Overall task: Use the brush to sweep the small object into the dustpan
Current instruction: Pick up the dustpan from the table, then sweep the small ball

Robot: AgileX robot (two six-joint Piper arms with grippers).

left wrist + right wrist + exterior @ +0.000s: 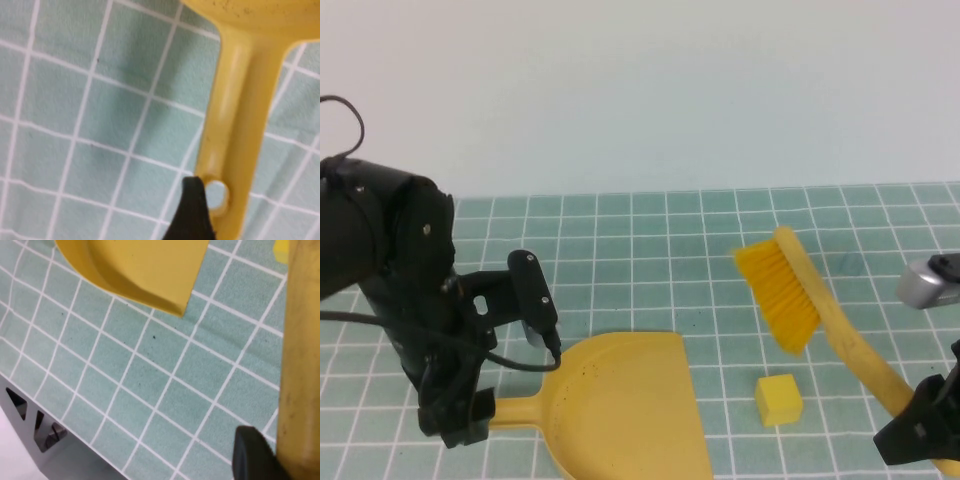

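The small pale-yellow cube (778, 399) lies on the tiled floor just right of the dustpan's mouth. The yellow dustpan (620, 400) lies flat, with its handle (235, 125) pointing left. My left gripper (468, 415) is open at the handle's end, with one black finger (194, 212) beside the handle's hole. My right gripper (920, 430) is shut on the brush's tan handle (855, 345) at the lower right. The yellow-orange bristles (780, 292) hang tilted, behind and above the cube and not touching it. The right wrist view shows the brush handle (300, 365), a finger (255, 455) and the dustpan (135, 265).
The floor is green tiles with white grout (650, 240), and a pale wall rises behind it. A grey metal part (930, 282) shows at the right edge. The table's edge and a grey frame (40, 425) show in the right wrist view.
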